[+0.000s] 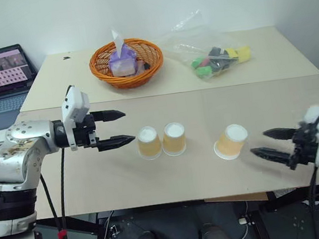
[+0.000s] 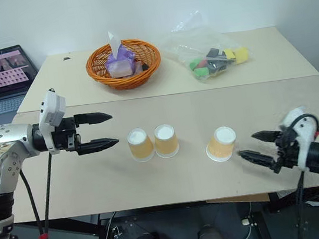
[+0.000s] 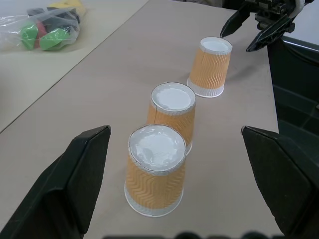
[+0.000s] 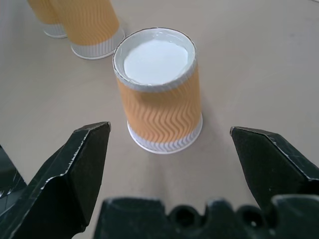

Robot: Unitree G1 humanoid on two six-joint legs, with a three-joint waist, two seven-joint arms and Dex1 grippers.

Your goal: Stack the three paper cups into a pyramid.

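Cups are stood upside down on the tabletop [image 1: 126, 177], white bases up: two [image 1: 149, 143] [image 1: 174, 139] are set touching side by side near the middle, evidently as the bottom row of the pyramid, while the third cup [image 1: 231, 141] is left apart at about 3 o'clock from them, slightly tilted in the head views. The left gripper [image 1: 116, 128] is held at 9 o'clock of the pair, jaws spread wide and empty, lined up on the nearer cup, perhaps to steady the base. The right gripper [image 1: 265, 144] is held at 3 o'clock of the lone cup, jaws likewise wide and holding nothing, so that cup is judged the next to be taken and set on top. A basket [image 1: 126, 63] and a bag of small items [image 1: 213, 59] lie at 12 o'clock, well apart, and a laptop [image 1: 0, 82] at 10 o'clock. The wavy embossing on the cup walls is shown by the right wrist view; the row of all three cups in line, with the right gripper beyond, is given by the left wrist view.
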